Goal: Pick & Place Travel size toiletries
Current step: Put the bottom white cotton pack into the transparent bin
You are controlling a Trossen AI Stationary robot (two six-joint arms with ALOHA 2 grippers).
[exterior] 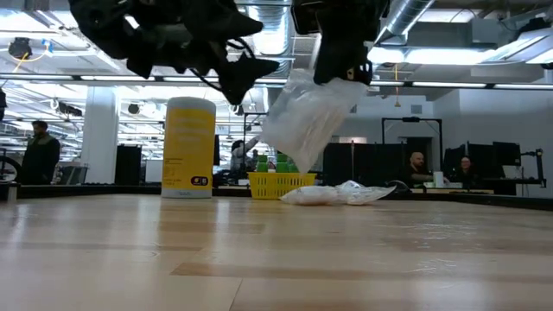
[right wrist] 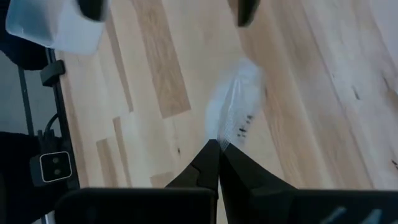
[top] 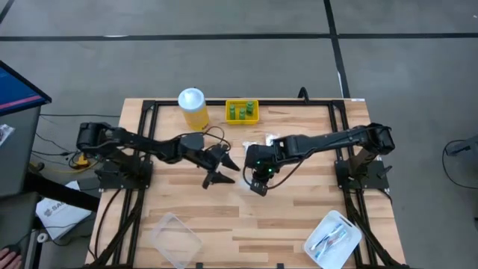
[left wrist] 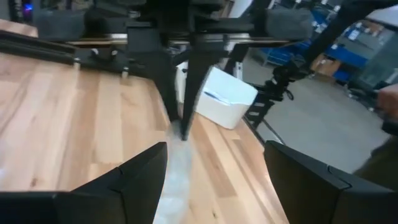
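Observation:
My right gripper [top: 258, 187] hangs over the middle of the table, shut on a clear crinkled packet [exterior: 307, 121] with dark print. My left gripper [top: 222, 176] stands open just to the left of it, its two fingers [left wrist: 140, 180] on either side of the hanging packet without touching it. More white packets [exterior: 339, 194] lie flat on the boards farther back. Tiny green pieces sit in the small yellow tray [top: 241, 111] at the far edge, next to the tall yellow jar [top: 193, 107]. My right gripper pinches the packet's upper edge [right wrist: 222, 134] between its two shut fingers. The fingers slant down from above. The packet hangs below them, tilted toward the left gripper, slack and clear of the table.
A clear empty tub [top: 175, 235] stands near the front left. A white tub [top: 334, 237] with brush-like sticks stands at the front right. Black frame rails run along both table sides. People sit in the room behind the table.

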